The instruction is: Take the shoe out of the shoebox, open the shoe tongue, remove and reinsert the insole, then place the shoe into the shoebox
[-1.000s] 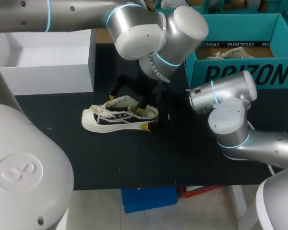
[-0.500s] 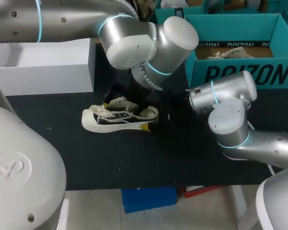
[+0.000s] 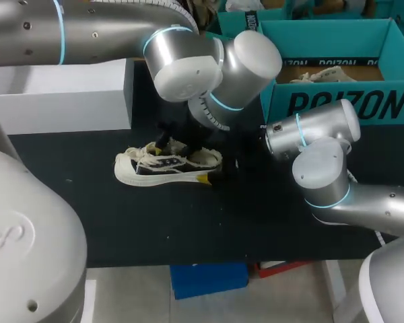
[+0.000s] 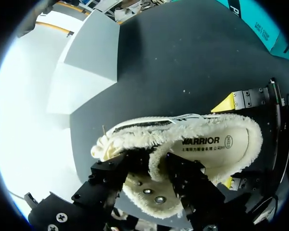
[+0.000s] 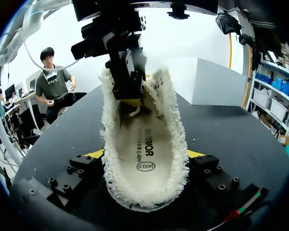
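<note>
The shoe [image 3: 168,165] stands on its sole on the black desk [image 3: 188,229], outside the teal shoebox [image 3: 337,101] and near that box's front left corner, with its heel toward the box. Its insole [image 5: 144,144] lies inside it. A second pale shoe [image 3: 314,76] lies in the shoebox. The right hand [image 5: 147,155], on the shoebox side, clamps the heel with a yellow tip against each side. The left hand [image 4: 149,166], farther from the shoebox, pinches the shoe's frayed tongue edge between its black fingers [image 4: 111,173]. A white box [image 3: 60,87] sits well apart from the shoebox, beyond the shoe.
</note>
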`<control>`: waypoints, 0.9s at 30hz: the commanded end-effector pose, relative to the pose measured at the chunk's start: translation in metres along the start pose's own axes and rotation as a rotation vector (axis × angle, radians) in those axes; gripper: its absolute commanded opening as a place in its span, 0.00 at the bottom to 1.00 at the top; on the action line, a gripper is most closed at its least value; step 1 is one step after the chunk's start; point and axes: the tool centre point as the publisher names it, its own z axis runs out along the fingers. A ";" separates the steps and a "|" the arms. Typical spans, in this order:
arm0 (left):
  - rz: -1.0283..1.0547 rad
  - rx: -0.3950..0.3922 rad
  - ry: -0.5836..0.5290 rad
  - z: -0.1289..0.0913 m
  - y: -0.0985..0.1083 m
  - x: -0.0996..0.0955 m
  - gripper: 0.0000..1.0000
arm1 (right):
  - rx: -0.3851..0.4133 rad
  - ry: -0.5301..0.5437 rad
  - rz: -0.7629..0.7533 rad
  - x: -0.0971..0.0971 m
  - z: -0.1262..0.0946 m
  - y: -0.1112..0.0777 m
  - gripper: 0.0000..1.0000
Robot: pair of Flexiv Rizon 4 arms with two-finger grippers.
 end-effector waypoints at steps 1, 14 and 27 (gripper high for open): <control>-0.011 0.000 -0.007 0.003 -0.002 0.004 0.00 | 0.001 -0.002 0.001 -0.001 0.003 -0.001 0.00; -0.068 0.024 0.065 -0.017 -0.010 -0.003 0.00 | 0.001 -0.002 0.001 -0.001 0.003 -0.001 0.00; -0.121 0.064 0.158 -0.036 -0.015 -0.025 0.00 | 0.001 -0.002 0.001 -0.001 0.003 -0.001 0.00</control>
